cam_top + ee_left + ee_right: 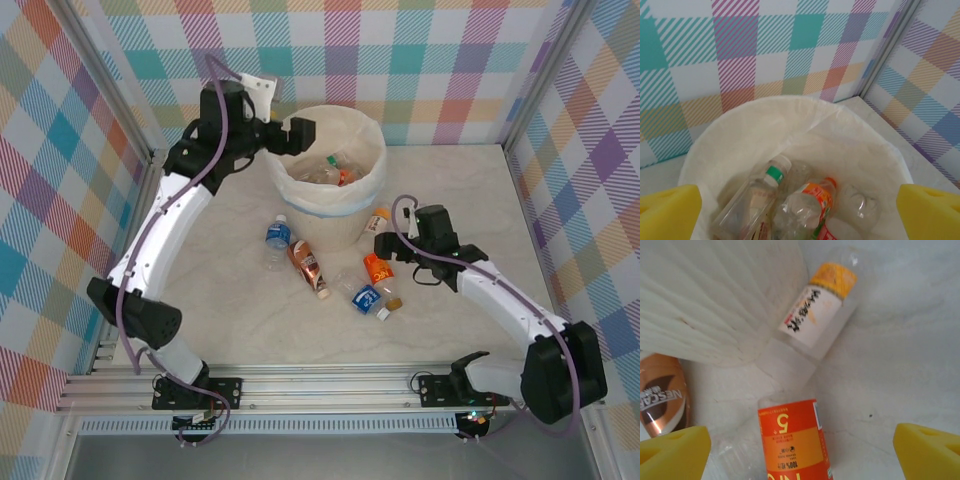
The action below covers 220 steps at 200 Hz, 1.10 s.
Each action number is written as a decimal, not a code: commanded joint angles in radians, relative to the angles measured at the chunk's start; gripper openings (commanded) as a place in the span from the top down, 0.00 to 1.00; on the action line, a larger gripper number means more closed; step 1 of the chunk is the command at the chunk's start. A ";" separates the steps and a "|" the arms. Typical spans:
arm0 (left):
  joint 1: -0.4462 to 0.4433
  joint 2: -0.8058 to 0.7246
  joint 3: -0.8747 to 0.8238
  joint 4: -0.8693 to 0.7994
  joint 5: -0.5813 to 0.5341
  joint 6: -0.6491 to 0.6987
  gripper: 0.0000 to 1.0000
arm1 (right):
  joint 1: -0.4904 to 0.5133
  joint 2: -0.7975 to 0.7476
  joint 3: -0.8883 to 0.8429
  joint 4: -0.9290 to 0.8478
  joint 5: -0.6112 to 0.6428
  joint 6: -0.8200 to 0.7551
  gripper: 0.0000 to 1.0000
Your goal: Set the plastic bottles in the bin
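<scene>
Upper left of centre, my left gripper (300, 132) gapes wide above the cream bin (300, 190), where crumpled clear plastic bottles (805, 205) lie. Mid-table, loose bottles (308, 262) lie scattered; right of them, my right gripper (385, 243) hangs wide open over an orange-labelled bottle (792, 440).

Five bottles (308, 265) outside — one bin (375, 175)

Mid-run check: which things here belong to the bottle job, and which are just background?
Job: bin; bottles inside it; on the table, far blue-label bottle, near blue-label bottle, brown bottle, orange bottle, white-label bottle beside the bin.
Background: checked walls; metal frame rail; purple cable.
</scene>
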 commanded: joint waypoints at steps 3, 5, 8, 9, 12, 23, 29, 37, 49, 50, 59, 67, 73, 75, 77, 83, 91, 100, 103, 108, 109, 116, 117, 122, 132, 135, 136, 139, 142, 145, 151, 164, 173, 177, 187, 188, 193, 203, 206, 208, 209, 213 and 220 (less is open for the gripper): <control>-0.001 -0.133 -0.134 0.280 -0.088 -0.064 0.00 | 0.009 0.067 -0.012 -0.018 -0.072 0.062 0.08; -0.001 -0.142 -0.146 0.293 -0.097 -0.070 0.00 | 0.010 0.075 -0.013 -0.018 -0.078 0.063 0.09; -0.001 -0.152 -0.163 0.313 -0.109 -0.079 0.00 | 0.011 0.086 -0.012 -0.016 -0.086 0.063 0.09; -0.001 -0.156 -0.168 0.320 -0.114 -0.082 0.00 | 0.011 0.089 -0.012 -0.015 -0.090 0.064 0.09; -0.001 -0.166 -0.185 0.339 -0.126 -0.092 0.00 | 0.011 0.100 -0.011 -0.014 -0.096 0.066 0.09; -0.001 -0.207 -0.249 0.416 -0.173 -0.135 0.00 | 0.018 0.137 -0.005 -0.014 -0.105 0.072 0.10; -0.001 -0.231 -0.294 0.458 -0.196 -0.154 0.00 | 0.023 0.158 0.002 -0.018 -0.095 0.081 0.11; -0.001 -0.262 -0.348 0.508 -0.227 -0.188 0.00 | 0.028 0.185 0.009 -0.024 -0.088 0.091 0.12; -0.001 -0.310 -0.427 0.557 -0.274 -0.241 0.00 | 0.037 0.223 0.022 -0.032 -0.077 0.103 0.14; -0.001 -0.315 -0.434 0.559 -0.278 -0.246 0.00 | 0.039 0.226 0.023 -0.034 -0.076 0.104 0.14; -0.001 -0.348 -0.492 0.576 -0.304 -0.287 0.00 | 0.046 0.250 0.034 -0.045 -0.063 0.111 0.15; -0.001 -0.380 -0.544 0.583 -0.319 -0.323 0.00 | 0.053 0.268 0.043 -0.049 -0.051 0.116 0.17; -0.001 -0.403 -0.580 0.586 -0.325 -0.347 0.00 | 0.058 0.282 0.049 -0.054 -0.041 0.119 0.20; -0.001 -0.410 -0.589 0.586 -0.327 -0.354 0.00 | 0.059 0.285 0.050 -0.055 -0.040 0.121 0.20; -0.001 -0.419 -0.601 0.583 -0.329 -0.361 0.00 | 0.059 0.290 0.052 -0.057 -0.038 0.121 0.21; -0.001 -0.442 -0.635 0.576 -0.332 -0.381 0.00 | 0.062 0.301 0.057 -0.058 -0.034 0.122 0.22; -0.001 -0.471 -0.678 0.556 -0.342 -0.408 0.00 | 0.065 0.316 0.063 -0.063 -0.028 0.124 0.23; -0.001 -0.507 -0.729 0.538 -0.359 -0.448 0.00 | 0.069 0.332 0.070 -0.069 -0.020 0.126 0.25; -0.001 -0.520 -0.747 0.535 -0.362 -0.461 0.00 | 0.070 0.338 0.072 -0.069 -0.018 0.126 0.25; -0.001 -0.538 -0.777 0.529 -0.369 -0.474 0.00 | 0.073 0.346 0.076 -0.072 -0.010 0.127 0.26; -0.001 -0.543 -0.782 0.528 -0.370 -0.476 0.00 | 0.074 0.348 0.077 -0.072 -0.008 0.127 0.26; -0.001 -0.572 -0.817 0.515 -0.378 -0.487 0.00 | 0.077 0.358 0.083 -0.074 0.004 0.129 0.28; -0.001 -0.576 -0.822 0.512 -0.380 -0.489 0.00 | 0.077 0.360 0.084 -0.074 0.006 0.129 0.28; -0.001 -0.594 -0.841 0.494 -0.394 -0.496 0.00 | 0.079 0.366 0.087 -0.077 0.019 0.129 0.29; 0.000 -0.632 -0.874 0.454 -0.423 -0.505 0.00 | 0.082 0.373 0.091 -0.079 0.042 0.129 0.31; 0.000 -0.642 -0.882 0.446 -0.430 -0.505 0.00 | 0.082 0.375 0.091 -0.080 0.048 0.129 0.32; 0.000 -0.645 -0.886 0.442 -0.434 -0.506 0.00 | 0.082 0.375 0.091 -0.080 0.050 0.128 0.32; 0.000 -0.655 -0.894 0.431 -0.443 -0.506 0.00 | 0.082 0.376 0.091 -0.079 0.056 0.129 0.33; 0.000 -0.662 -0.900 0.422 -0.450 -0.506 0.00 | 0.083 0.377 0.091 -0.079 0.062 0.130 0.33; 0.002 -0.669 -0.911 0.414 -0.456 -0.506 0.00 | 0.084 0.377 0.090 -0.077 0.067 0.130 0.34; 0.003 -0.681 -0.924 0.394 -0.465 -0.506 0.00 | 0.084 0.375 0.088 -0.074 0.072 0.129 0.36; 0.006 -0.696 -0.939 0.347 -0.483 -0.502 0.00 | 0.084 0.370 0.086 -0.070 0.078 0.129 0.39; 0.008 -0.698 -0.946 0.318 -0.496 -0.503 0.00 | 0.084 0.363 0.081 -0.068 0.078 0.131 0.41; 0.009 -0.700 -0.950 0.309 -0.501 -0.503 0.00 | 0.085 0.359 0.078 -0.067 0.077 0.132 0.42; 0.010 -0.701 -0.964 0.300 -0.508 -0.506 0.00 | 0.085 0.346 0.066 -0.061 0.079 0.131 0.44; 0.011 -0.701 -0.966 0.301 -0.508 -0.506 0.00 | 0.085 0.345 0.064 -0.061 0.081 0.131 0.44; 0.011 -0.703 -0.974 0.303 -0.515 -0.511 0.00 | 0.086 0.333 0.058 -0.058 0.085 0.132 0.45; 0.013 -0.708 -0.993 0.316 -0.525 -0.523 0.00 | 0.084 0.316 0.047 -0.054 0.095 0.130 0.46; 0.014 -0.710 -0.998 0.323 -0.526 -0.527 0.00 | 0.084 0.308 0.044 -0.054 0.098 0.128 0.47; 0.014 -0.711 -1.004 0.326 -0.526 -0.529 0.00 | 0.085 0.304 0.042 -0.053 0.100 0.129 0.47; 0.014 -0.711 -1.006 0.328 -0.527 -0.530 0.00 | 0.085 0.302 0.041 -0.054 0.102 0.129 0.47; 0.016 -0.714 -1.013 0.335 -0.532 -0.534 0.00 | 0.084 0.293 0.037 -0.052 0.105 0.128 0.48; 0.019 -0.717 -1.024 0.346 -0.537 -0.542 0.00 | 0.085 0.279 0.031 -0.049 0.114 0.126 0.49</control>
